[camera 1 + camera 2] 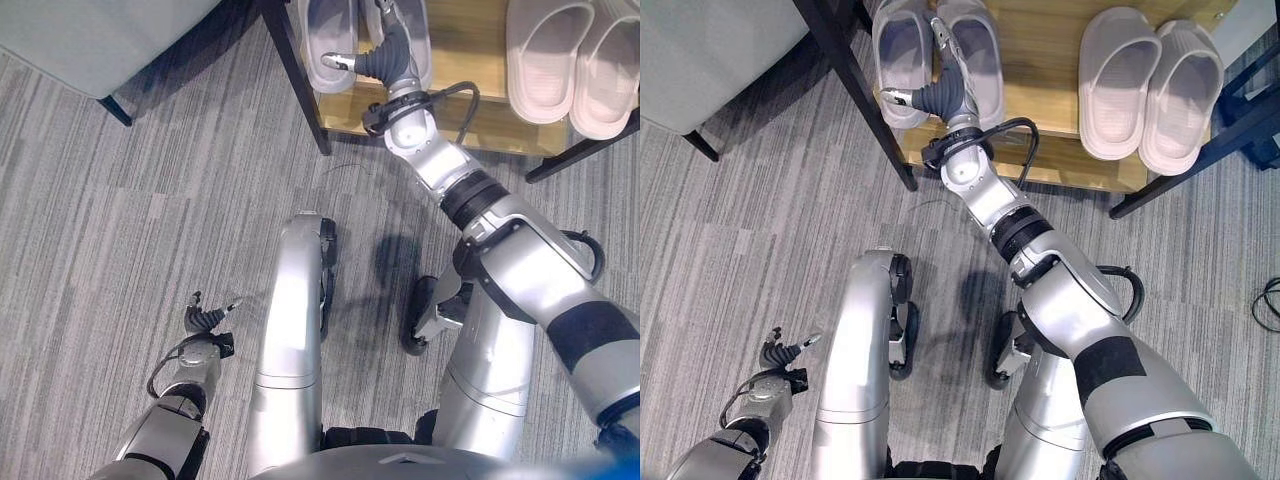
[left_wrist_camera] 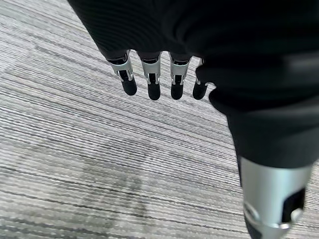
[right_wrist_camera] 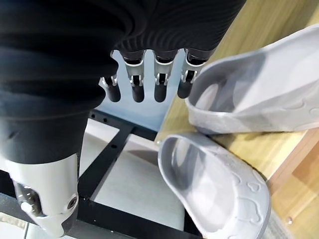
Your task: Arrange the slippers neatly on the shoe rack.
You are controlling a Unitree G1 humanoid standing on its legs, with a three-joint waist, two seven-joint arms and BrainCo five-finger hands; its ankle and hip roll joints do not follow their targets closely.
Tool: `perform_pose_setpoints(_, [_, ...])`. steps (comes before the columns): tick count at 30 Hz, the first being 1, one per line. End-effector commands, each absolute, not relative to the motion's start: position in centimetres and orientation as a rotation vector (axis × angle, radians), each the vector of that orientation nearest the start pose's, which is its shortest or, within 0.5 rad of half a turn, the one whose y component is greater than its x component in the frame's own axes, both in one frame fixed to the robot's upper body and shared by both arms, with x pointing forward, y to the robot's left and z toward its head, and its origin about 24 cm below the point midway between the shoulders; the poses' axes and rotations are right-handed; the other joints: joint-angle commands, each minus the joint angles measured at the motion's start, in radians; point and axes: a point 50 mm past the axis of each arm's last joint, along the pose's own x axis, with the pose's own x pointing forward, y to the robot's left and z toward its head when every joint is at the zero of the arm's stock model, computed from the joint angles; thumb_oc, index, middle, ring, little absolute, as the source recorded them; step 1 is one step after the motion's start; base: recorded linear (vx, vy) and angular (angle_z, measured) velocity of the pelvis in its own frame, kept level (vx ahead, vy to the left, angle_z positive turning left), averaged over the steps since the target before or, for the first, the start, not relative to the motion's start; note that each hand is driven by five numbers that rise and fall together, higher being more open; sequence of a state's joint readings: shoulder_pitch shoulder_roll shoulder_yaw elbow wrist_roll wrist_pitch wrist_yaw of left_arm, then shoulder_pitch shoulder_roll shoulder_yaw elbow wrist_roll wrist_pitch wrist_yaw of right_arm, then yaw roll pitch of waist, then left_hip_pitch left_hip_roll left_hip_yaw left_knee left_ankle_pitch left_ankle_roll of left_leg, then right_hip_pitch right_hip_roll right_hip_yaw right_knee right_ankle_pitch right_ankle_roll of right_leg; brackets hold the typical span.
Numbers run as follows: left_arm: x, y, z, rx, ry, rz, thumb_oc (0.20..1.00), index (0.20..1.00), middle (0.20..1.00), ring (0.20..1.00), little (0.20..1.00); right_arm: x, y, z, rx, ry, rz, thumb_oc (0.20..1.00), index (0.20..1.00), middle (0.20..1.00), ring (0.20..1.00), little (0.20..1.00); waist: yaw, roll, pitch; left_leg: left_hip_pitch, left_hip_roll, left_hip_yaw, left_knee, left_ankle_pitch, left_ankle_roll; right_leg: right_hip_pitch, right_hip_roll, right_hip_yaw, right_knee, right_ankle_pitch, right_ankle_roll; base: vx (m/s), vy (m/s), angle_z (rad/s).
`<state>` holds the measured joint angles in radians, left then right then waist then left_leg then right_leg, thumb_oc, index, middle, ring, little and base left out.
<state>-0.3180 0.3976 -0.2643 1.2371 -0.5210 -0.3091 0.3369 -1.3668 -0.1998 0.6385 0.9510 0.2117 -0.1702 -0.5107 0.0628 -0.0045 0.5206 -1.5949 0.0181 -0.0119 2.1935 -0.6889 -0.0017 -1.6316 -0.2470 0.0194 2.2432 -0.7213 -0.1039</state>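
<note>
Our right hand reaches over the wooden shoe rack with its fingers straight and slightly spread, holding nothing, between the two grey slippers that lie side by side at the rack's left end. A second pair of pale slippers sits neatly together well apart on the same shelf, toward its right end. Our left hand hangs low over the grey carpet, fingers straight and relaxed, holding nothing.
</note>
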Motion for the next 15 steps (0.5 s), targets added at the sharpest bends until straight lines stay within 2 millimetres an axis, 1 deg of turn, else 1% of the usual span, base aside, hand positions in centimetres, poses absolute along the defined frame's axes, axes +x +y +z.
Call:
perform_pose_setpoints(1, [21.7,30.3,-7.4,0.261,0.571,0.618,1.0,1.0,1.0,1.0,1.0,38.1,-1.7,31.7,-0.394,-0.817,0.03,1.0,1.0,1.0,1.0,1.0,0.041,-0.03,-0.001,0.025,-0.033,-0.165,-0.031,-0.039,-0.035,0.062,-0.01,0.236,0.044,0.011,0.058,0.0,0.0,0.0])
perform_pose_setpoints(2, [21.5,30.2,-7.6,0.256,0.574,0.623,1.0,1.0,1.0,1.0,1.0,38.0,-2.4,31.9,-0.44,-0.855,-0.013,1.0,1.0,1.0,1.0,1.0,0.035,-0.034,-0.001,0.025,-0.032,-0.165,-0.025,-0.04,-0.035,0.062,-0.009,0.235,0.048,0.009,0.059,0.0,0.0,0.0])
perform_pose_setpoints(3, [21.4,30.2,-7.6,0.251,0.573,0.632,1.0,1.0,1.0,1.0,1.0,38.3,-3.4,31.8,-0.467,-0.845,-0.058,1.0,1.0,1.0,1.0,1.0,0.031,-0.037,-0.001,0.025,-0.031,-0.165,-0.02,-0.042,-0.034,0.062,-0.01,0.237,0.051,0.008,0.058,-0.03,-0.003,-0.01])
perform_pose_setpoints(6, [21.2,30.0,-7.9,0.252,0.582,0.635,1.0,1.0,1.0,1.0,1.0,39.1,-5.2,31.1,-0.496,-0.802,-0.134,1.0,1.0,1.0,1.0,1.0,0.028,-0.038,-0.001,0.025,-0.03,-0.166,-0.015,-0.046,-0.032,0.062,-0.01,0.236,0.055,0.008,0.057,0.0,0.0,0.0])
perform_pose_setpoints(7, [21.0,29.8,-8.1,0.249,0.593,0.637,1.0,1.0,1.0,1.0,1.0,40.0,-7.2,29.9,-0.515,-0.738,-0.215,1.0,1.0,1.0,1.0,1.0,0.026,-0.041,-0.001,0.025,-0.032,-0.166,-0.013,-0.049,-0.032,0.062,-0.005,0.239,0.057,0.01,0.056,0.0,0.0,0.0])
perform_pose_setpoints(8, [21.0,29.6,-8.2,0.252,0.597,0.636,1.0,1.0,1.0,1.0,1.0,40.4,-8.4,29.2,-0.531,-0.702,-0.266,1.0,1.0,1.0,1.0,1.0,0.024,-0.042,-0.001,0.025,-0.031,-0.163,-0.014,-0.051,-0.033,0.062,-0.002,0.24,0.058,0.01,0.057,-0.01,-0.017,-0.03])
perform_pose_setpoints(9, [21.1,29.6,-8.2,0.254,0.595,0.638,1.0,1.0,1.0,1.0,1.0,40.6,-9.2,28.6,-0.535,-0.678,-0.293,1.0,1.0,1.0,1.0,1.0,0.021,-0.039,-0.001,0.025,-0.031,-0.162,-0.015,-0.052,-0.033,0.062,-0.001,0.24,0.058,0.01,0.058,0.0,0.0,-0.03])
perform_pose_setpoints(10, [21.1,29.6,-8.2,0.254,0.595,0.638,1.0,1.0,1.0,1.0,1.0,40.6,-9.2,28.6,-0.535,-0.678,-0.293,1.0,1.0,1.0,1.0,1.0,0.022,-0.039,-0.001,0.025,-0.031,-0.162,-0.015,-0.052,-0.033,0.062,-0.001,0.24,0.058,0.01,0.058,0.0,0.0,0.0])
perform_pose_setpoints(11, [21.2,29.5,-8.1,0.254,0.592,0.64,1.0,1.0,1.0,1.0,1.0,40.8,-9.9,27.9,-0.52,-0.646,-0.312,1.0,1.0,1.0,1.0,1.0,0.019,-0.037,-0.001,0.025,-0.032,-0.161,-0.015,-0.053,-0.033,0.062,0.001,0.239,0.06,0.007,0.057,0.0,0.0,0.0])
perform_pose_setpoints(15, [21.2,29.6,-8.1,0.253,0.592,0.649,1.0,1.0,1.0,1.0,1.0,40.9,-10.2,27.2,-0.499,-0.622,-0.318,1.0,1.0,1.0,1.0,1.0,0.017,-0.037,-0.001,0.025,-0.032,-0.16,-0.015,-0.054,-0.034,0.062,0.001,0.241,0.064,0.008,0.059,0.0,0.0,0.0])
